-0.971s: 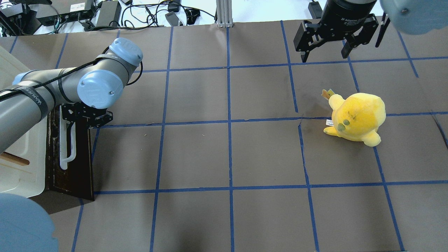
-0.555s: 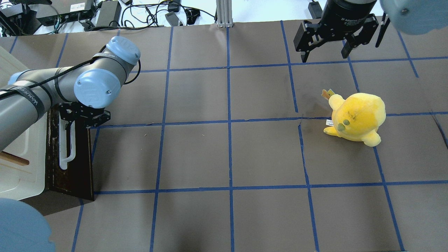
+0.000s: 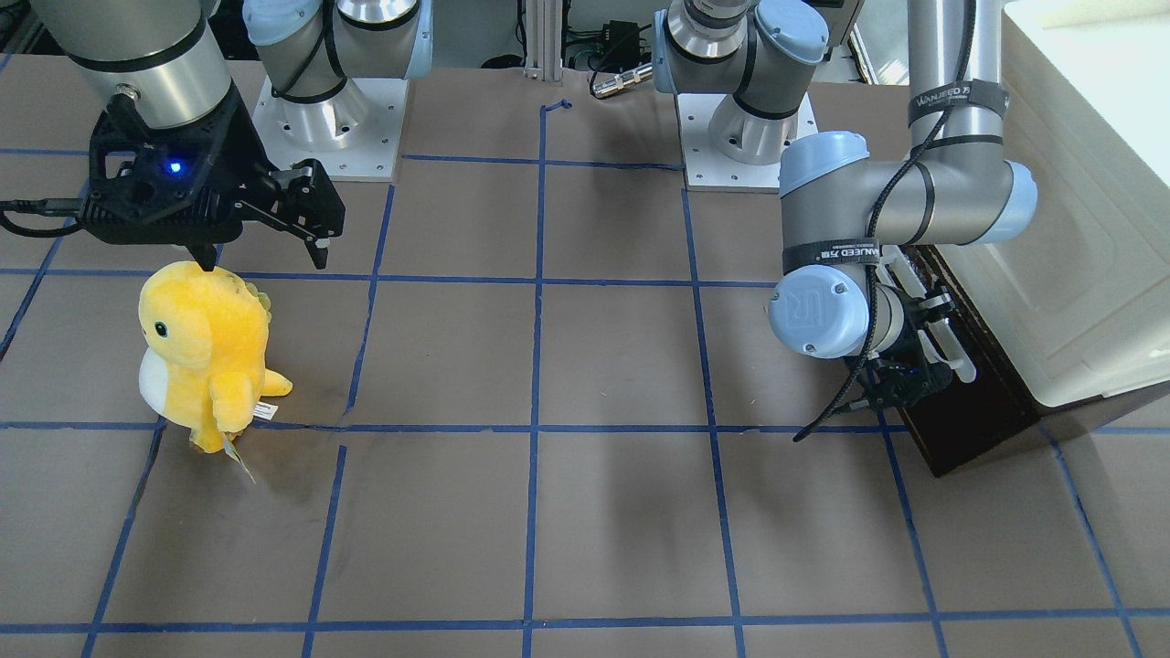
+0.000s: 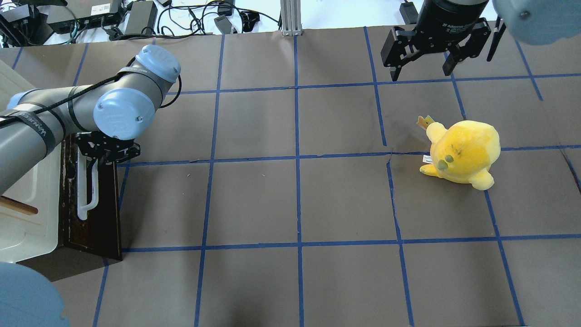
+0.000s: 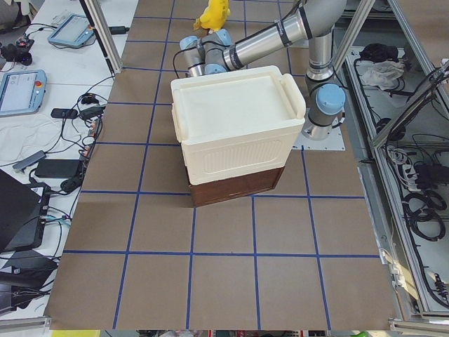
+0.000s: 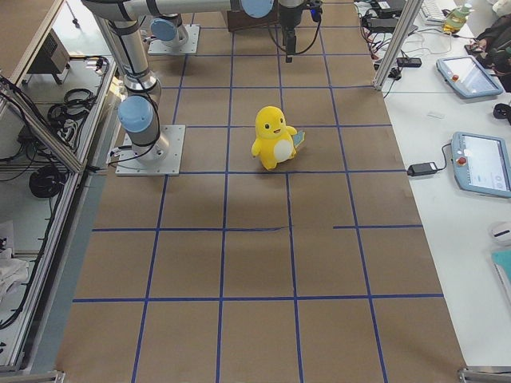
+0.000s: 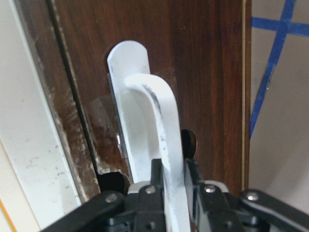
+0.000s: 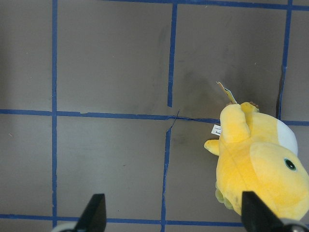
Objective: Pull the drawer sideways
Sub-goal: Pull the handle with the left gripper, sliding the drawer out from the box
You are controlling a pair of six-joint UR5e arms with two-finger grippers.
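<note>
The dark brown drawer (image 4: 97, 213) stands at the table's left edge under a cream-white cabinet (image 4: 27, 222). Its long white bar handle (image 4: 87, 190) runs along its front. My left gripper (image 4: 95, 158) is at the handle's far end. In the left wrist view its fingers (image 7: 155, 170) sit tight on both sides of the white bar (image 7: 159, 111), so it is shut on the handle. The drawer also shows in the front-facing view (image 3: 973, 407). My right gripper (image 4: 420, 75) is open and empty, held above the table at the far right.
A yellow plush toy (image 4: 463, 152) stands on the table's right side, below the right gripper (image 8: 174, 217) in the right wrist view. Cables and power boxes (image 4: 136, 18) lie past the far edge. The cabinet (image 5: 235, 119) sits on top of the drawer housing.
My left arm's elbow and wrist have barely moved. The drawer has not visibly moved. The right arm is still.
</note>
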